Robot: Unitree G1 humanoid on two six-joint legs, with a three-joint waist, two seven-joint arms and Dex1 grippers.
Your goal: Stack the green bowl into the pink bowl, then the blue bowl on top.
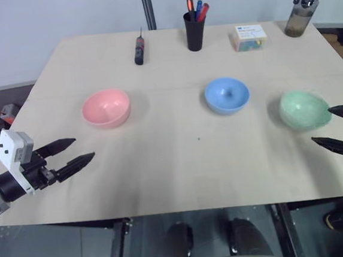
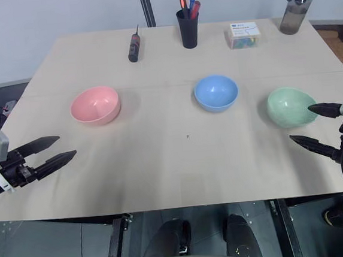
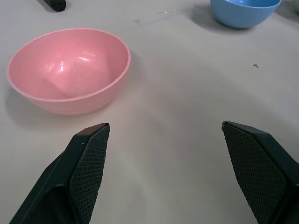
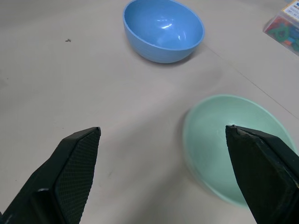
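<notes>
Three bowls sit apart in a row on the pale counter (image 1: 180, 164), none stacked. The pink bowl (image 1: 106, 108) is ahead of the left gripper (image 1: 84, 149), a little beyond its tips and clear of them. The left fingers (image 3: 86, 161) are spread wide with bare counter between them, holding nothing; from the left wrist, the pink bowl sits upright just past one fingertip, off to that finger's side and not in the gap.

The green bowl (image 1: 304, 109) is at the right gripper (image 2: 308, 124). The right fingers (image 4: 77, 158) are also spread wide and grip nothing. One fingertip lies over the near rim of the green bowl, while the other rests out over bare counter, so the bowl is only partly within the gap. The bowl looks tilted, its opening turned toward the fingers; whether the fingertip touches the rim cannot be told.

The blue bowl (image 1: 227, 95) stands upright between the other two, well beyond both sets of fingers and nearer the green one.

Along the far edge of the counter, far from the fingers, are a screwdriver (image 1: 139, 50), a black cup of pens (image 1: 194, 29), a small box (image 1: 249, 37) and a bottle (image 1: 303, 10).
</notes>
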